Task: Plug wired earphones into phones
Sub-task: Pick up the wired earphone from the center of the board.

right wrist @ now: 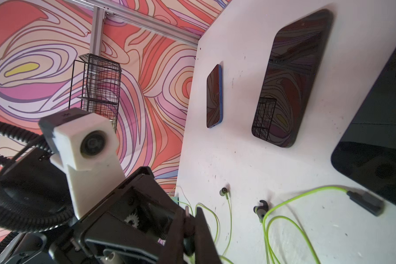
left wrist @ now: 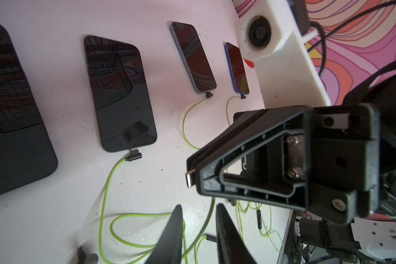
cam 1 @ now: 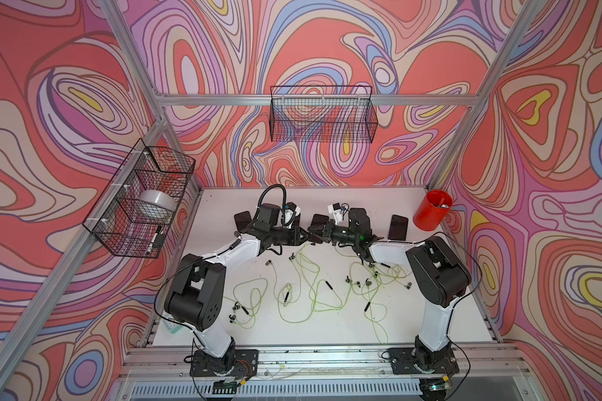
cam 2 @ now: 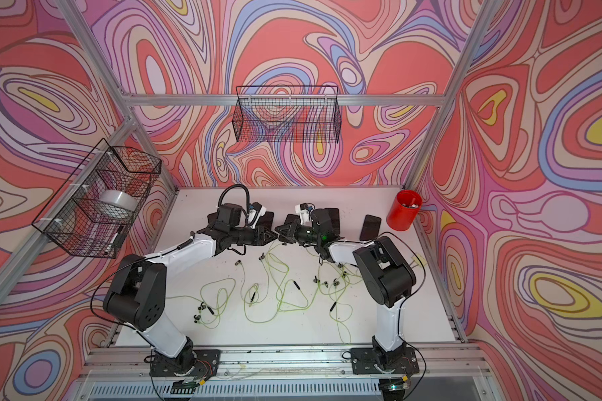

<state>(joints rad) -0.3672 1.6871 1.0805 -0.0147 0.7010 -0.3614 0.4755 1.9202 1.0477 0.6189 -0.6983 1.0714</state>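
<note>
Both grippers meet tip to tip above the table's middle in both top views, left gripper (cam 1: 303, 239) facing right gripper (cam 1: 312, 236). My right gripper (right wrist: 191, 211) is shut on an earphone plug (left wrist: 188, 178), whose silver tip sticks out. My left gripper (left wrist: 199, 206) is just short of that plug, its fingers (left wrist: 176, 228) a small gap apart with nothing between them. The phones (left wrist: 121, 96) lie in a row at the back. Three of them have yellow-green earphones (left wrist: 105, 194) plugged in. More earphones (cam 1: 310, 288) lie tangled on the table.
A red cup (cam 1: 432, 210) stands at the back right corner. A wire basket (cam 1: 322, 114) hangs on the back wall and another wire basket (cam 1: 139, 198) on the left wall. Loose earbuds (right wrist: 260, 209) and inline remotes (cam 1: 329, 285) are scattered among the cables.
</note>
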